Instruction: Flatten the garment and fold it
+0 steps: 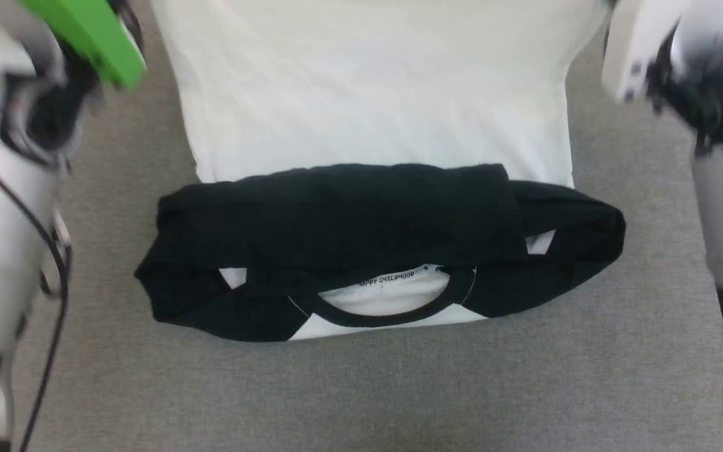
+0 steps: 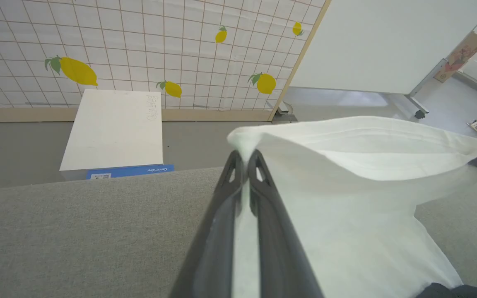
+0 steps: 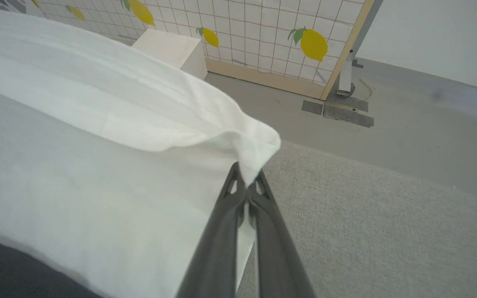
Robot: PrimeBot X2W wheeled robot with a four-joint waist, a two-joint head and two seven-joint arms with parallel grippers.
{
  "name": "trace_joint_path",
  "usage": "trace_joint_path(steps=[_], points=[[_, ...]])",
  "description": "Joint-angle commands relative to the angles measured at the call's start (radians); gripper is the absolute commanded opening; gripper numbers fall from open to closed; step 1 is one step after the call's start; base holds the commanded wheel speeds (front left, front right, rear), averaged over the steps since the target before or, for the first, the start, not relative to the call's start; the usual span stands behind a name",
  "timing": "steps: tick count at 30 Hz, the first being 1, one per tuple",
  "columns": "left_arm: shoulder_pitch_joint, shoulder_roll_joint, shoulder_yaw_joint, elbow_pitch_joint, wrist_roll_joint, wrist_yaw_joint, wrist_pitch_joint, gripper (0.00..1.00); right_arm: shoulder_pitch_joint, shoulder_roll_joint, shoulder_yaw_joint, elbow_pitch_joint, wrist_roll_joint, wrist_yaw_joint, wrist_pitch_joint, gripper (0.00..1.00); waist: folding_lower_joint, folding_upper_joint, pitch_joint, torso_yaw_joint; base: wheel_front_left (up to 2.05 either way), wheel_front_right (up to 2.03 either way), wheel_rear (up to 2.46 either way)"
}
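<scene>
The garment (image 1: 374, 94) lies on the grey table with its black sleeves (image 1: 336, 220) folded across the chest and the collar nearest me. Its white lower body rises off the table toward the far side. In the left wrist view my left gripper (image 2: 244, 159) is shut on one white hem corner of the garment (image 2: 346, 174), which hangs lifted above the table. In the right wrist view my right gripper (image 3: 246, 176) is shut on the other hem corner of the garment (image 3: 97, 136), also raised. The fingertips are out of the head view; pale forearms flank the garment.
The grey fabric-covered table (image 1: 361, 389) spreads around the garment. Beyond its far edge stand a white box (image 2: 114, 128) on the floor and a tiled panel with lemon prints (image 2: 160, 49). A green part (image 1: 95, 37) sits on my left arm.
</scene>
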Motion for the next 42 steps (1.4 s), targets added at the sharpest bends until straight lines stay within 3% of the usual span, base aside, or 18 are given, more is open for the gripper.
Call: trace_joint_path(steps=[1, 7, 17, 21, 28, 39, 40, 41, 42], points=[[0.066, 0.02, -0.009, -0.029, -0.027, -0.006, -0.016, 0.0, 0.058, -0.02, 0.012, -0.022, 0.035, -0.002, 0.002, 0.0, 0.0001, -0.0001, -0.13, 0.025, 0.0, 0.0, 0.0], [0.282, 0.046, -0.021, -0.125, -0.086, 0.003, -0.042, 0.0, 0.279, -0.059, 0.024, -0.127, 0.157, -0.002, 0.057, 0.0, 0.0001, -0.0001, -0.258, 0.042, 0.0, 0.0, 0.0], [0.659, 0.071, -0.023, -0.329, -0.157, 0.137, -0.062, 0.0, 0.595, -0.066, -0.027, -0.255, 0.241, -0.002, 0.14, 0.0, 0.0001, -0.0001, -0.381, 0.049, 0.0, 0.0, 0.0], [0.784, 0.055, -0.027, -0.375, -0.194, 0.171, -0.081, 0.0, 0.681, -0.053, -0.053, -0.272, 0.241, -0.002, 0.143, 0.0, 0.0001, -0.0001, -0.398, 0.051, 0.0, 0.0, 0.0], [0.899, 0.023, -0.048, -0.359, -0.228, 0.192, -0.097, 0.0, 0.784, -0.026, -0.071, -0.247, 0.227, -0.002, 0.129, 0.0, 0.0001, -0.0001, -0.397, 0.049, 0.0, 0.0, 0.0], [0.894, -0.039, -0.085, -0.171, -0.259, 0.193, -0.054, 0.0, 0.84, 0.019, -0.038, -0.124, 0.196, -0.002, 0.068, 0.0, 0.0001, -0.0001, -0.393, 0.04, 0.0, 0.0, 0.0], [0.89, -0.041, -0.088, -0.162, -0.258, 0.191, -0.053, 0.44, 0.84, 0.021, -0.038, -0.117, 0.195, -0.002, 0.064, 0.0, 0.0001, -0.0001, -0.393, 0.039, 0.0, 0.0, 0.0], [0.889, -0.047, -0.087, -0.149, -0.263, 0.192, -0.052, 1.0, 0.84, 0.024, -0.036, -0.11, 0.194, -0.002, 0.058, 0.0, 0.0001, -0.0001, -0.396, 0.038, 0.0, 0.0, 0.0], [0.889, -0.046, -0.091, -0.139, -0.264, 0.196, -0.041, 1.0, 0.84, 0.025, -0.033, -0.105, 0.196, -0.002, 0.055, 0.36, 0.0001, -0.0001, -0.398, 0.037, 0.0, 0.0, 0.0]])
